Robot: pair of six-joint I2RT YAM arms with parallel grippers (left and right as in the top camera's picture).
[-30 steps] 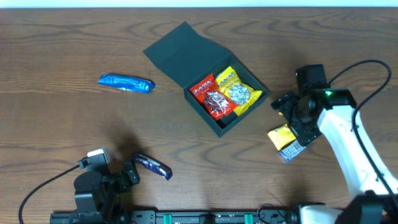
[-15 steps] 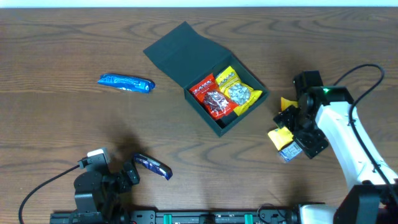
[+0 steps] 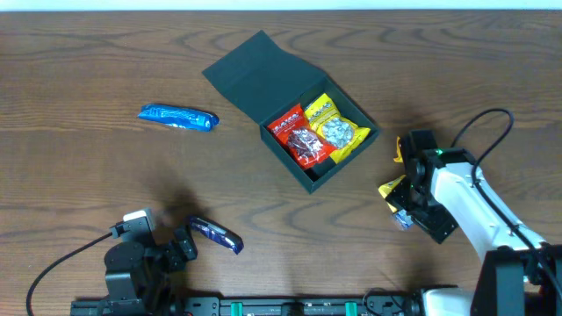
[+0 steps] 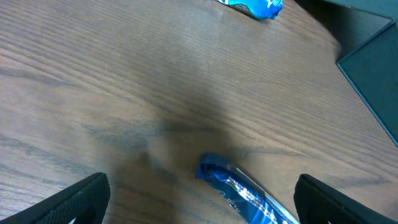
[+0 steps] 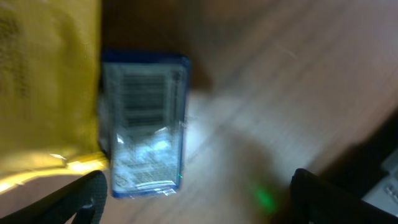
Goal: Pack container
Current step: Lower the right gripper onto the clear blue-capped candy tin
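Observation:
The dark teal container [image 3: 327, 173] sits open at the table's middle, its flap lid [image 3: 256, 75] lying back to the upper left; a corner shows in the left wrist view [image 4: 373, 50]. A red packet [image 3: 297, 136] and a yellow packet [image 3: 335, 129] lie inside. My right gripper [image 3: 411, 209] is open, low over a yellow packet [image 3: 392, 189] and a blue-edged packet [image 5: 143, 124] right of the box. My left gripper [image 4: 199, 202] is open over a dark blue packet [image 3: 216, 234], which also shows in the left wrist view [image 4: 249, 196].
A light blue packet [image 3: 178, 117] lies at the left of the table and shows at the top of the left wrist view [image 4: 252, 5]. The right arm's cable [image 3: 492, 118] loops above the right arm.
My right gripper has moved down and toward the near edge of the table, onto the yellow and blue-edged packets, now covering part of them. The left arm has not moved.

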